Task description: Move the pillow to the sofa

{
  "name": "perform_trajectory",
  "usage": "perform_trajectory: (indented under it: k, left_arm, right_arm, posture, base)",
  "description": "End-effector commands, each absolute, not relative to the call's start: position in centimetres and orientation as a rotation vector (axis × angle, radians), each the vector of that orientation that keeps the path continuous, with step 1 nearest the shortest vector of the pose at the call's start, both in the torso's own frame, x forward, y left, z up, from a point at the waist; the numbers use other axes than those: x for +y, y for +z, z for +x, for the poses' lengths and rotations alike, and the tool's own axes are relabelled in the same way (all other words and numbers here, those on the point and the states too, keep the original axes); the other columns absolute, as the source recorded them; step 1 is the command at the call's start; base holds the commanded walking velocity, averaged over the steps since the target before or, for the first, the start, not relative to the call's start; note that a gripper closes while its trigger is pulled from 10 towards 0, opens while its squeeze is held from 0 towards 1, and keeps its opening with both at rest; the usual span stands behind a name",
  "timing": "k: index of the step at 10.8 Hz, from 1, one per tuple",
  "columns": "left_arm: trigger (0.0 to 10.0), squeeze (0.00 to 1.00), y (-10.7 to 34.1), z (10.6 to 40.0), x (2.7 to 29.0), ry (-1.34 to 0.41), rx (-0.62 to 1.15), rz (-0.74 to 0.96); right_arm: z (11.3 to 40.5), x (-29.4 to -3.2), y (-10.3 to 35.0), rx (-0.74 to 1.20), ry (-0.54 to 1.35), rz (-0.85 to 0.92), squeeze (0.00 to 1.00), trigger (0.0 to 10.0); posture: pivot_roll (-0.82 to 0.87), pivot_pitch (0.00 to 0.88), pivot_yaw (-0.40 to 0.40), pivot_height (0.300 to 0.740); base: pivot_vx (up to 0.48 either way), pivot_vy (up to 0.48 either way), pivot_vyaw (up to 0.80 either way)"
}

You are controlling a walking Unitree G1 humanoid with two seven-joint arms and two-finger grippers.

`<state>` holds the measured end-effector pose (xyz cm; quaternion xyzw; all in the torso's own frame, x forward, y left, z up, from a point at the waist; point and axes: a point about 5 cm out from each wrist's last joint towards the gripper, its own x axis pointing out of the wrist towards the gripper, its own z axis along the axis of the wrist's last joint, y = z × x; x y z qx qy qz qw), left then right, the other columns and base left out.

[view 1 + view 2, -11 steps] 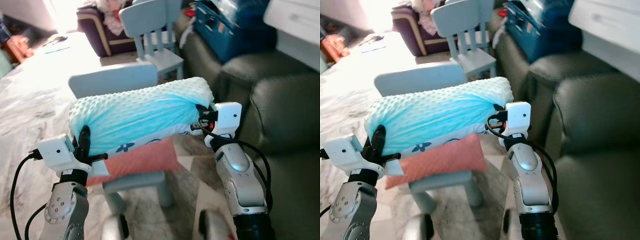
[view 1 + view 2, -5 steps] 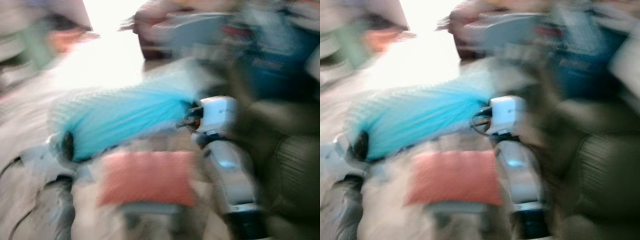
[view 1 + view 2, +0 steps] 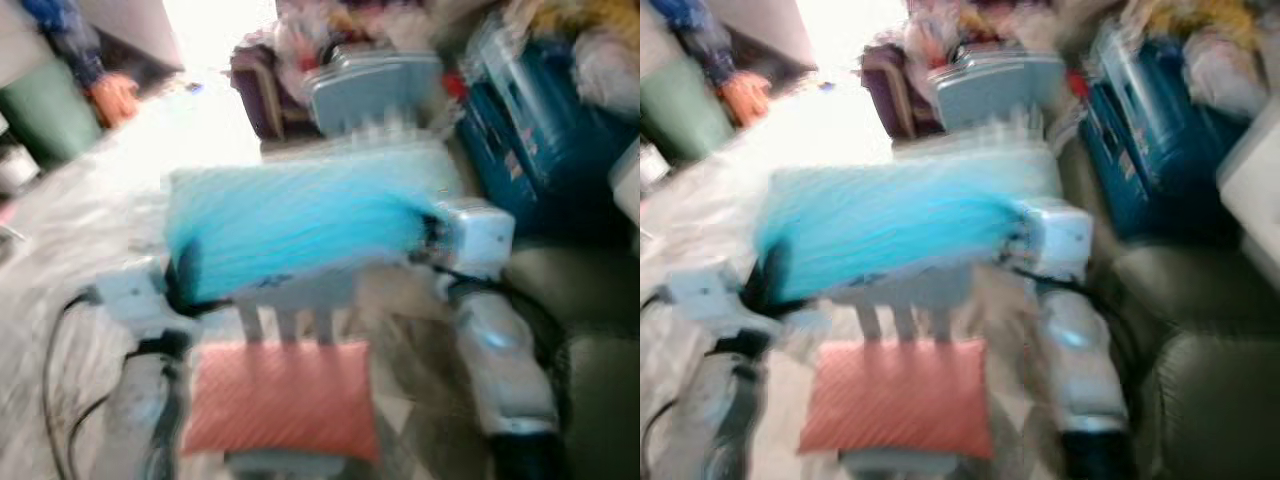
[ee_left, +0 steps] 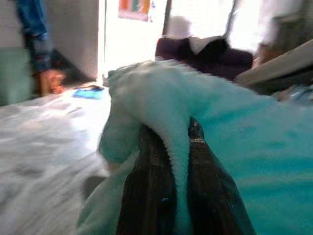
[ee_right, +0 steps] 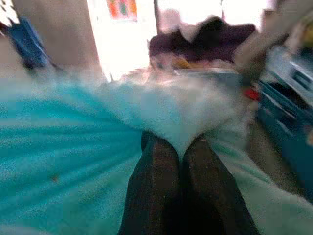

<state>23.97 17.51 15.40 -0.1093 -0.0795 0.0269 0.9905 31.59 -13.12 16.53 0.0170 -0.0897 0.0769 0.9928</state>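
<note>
Pillow (image 3: 300,230) held aloft, left fingers (image 4: 149,196) and right fingers (image 5: 156,191) each pinching an end

Head views smeared by motion blur. Pillow (image 3: 300,230) streaked, its dotted texture lost. Left gripper (image 4: 170,147) fingertips sunk in a pillow fold; right gripper (image 5: 180,152) tips likewise buried. Chair (image 3: 290,300) back partly behind pillow, seat under red cushion (image 3: 285,400). Sofa (image 3: 1210,390) cut by frame edge. Clutter on blue case (image 3: 530,120) unreadable.
</note>
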Motion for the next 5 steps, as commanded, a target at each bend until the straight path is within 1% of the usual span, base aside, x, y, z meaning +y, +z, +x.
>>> perform_trajectory:
  k: [1,3,4,5]
  left_arm:
    - [0.0,0.00,14.7,23.3,19.7,0.164,-0.130,-0.180]
    - [0.0,0.00,14.4,23.2,19.6,0.179,-0.107,-0.164]
    - [0.0,0.00,13.9,23.2,20.0,0.226,-0.069,-0.162]
    - [4.0,0.00,13.6,23.2,20.2,0.253,-0.040,-0.140]
  right_arm:
    - [31.7,-12.4,17.7,-0.228,0.171,0.040,0.00,0.0]
    - [31.9,-12.4,17.6,-0.224,0.172,0.044,0.00,0.0]
    - [32.0,-12.3,17.7,-0.228,0.179,0.043,0.00,0.0]
    - [32.0,-12.2,17.7,-0.228,0.184,0.039,0.00,0.0]
  posture:
    - [-0.15,0.003,0.106,0.740]
    - [-0.15,0.000,0.102,0.740]
    - [-0.15,0.000,0.096,0.740]
    - [-0.15,0.000,0.096,0.740]
  base:
    - [0.000,0.000,0.00]
    - [0.000,0.000,0.00]
    - [0.000,0.000,0.00]
    - [0.000,0.000,0.00]
